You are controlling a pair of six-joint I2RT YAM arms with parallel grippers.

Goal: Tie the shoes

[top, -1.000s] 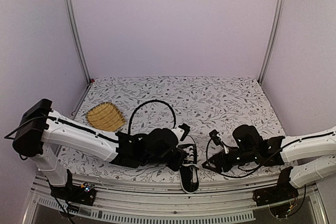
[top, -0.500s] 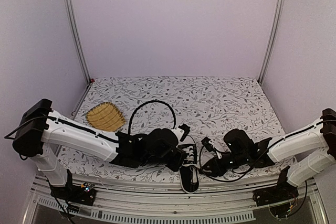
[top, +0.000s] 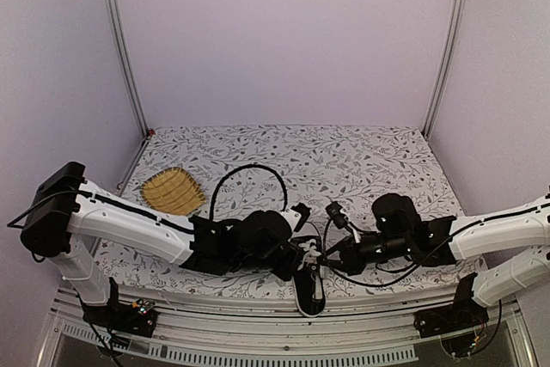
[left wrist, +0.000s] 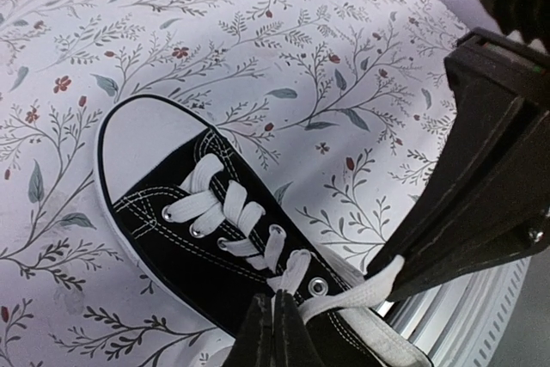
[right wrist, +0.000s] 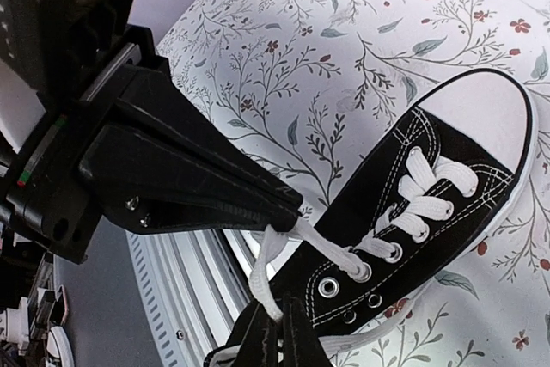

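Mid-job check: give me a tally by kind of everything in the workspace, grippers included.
Black sneaker: 1
Yellow woven mat: 1
Grippers: 2, the left gripper and the right gripper, each shut on a lace end
Total: 4

A small black canvas shoe [top: 309, 291] [left wrist: 185, 251] [right wrist: 391, 242] with a white toe cap and white sole edge sits on its sole at the near edge of the bench [top: 361, 161], with its heel toward that edge and its toe pointing away from it. Its white laces [left wrist: 225, 212] [right wrist: 425, 195] cross through the lower eyelets but are untied. The two loose ends are drawn out from the upper eyelets to opposite sides.
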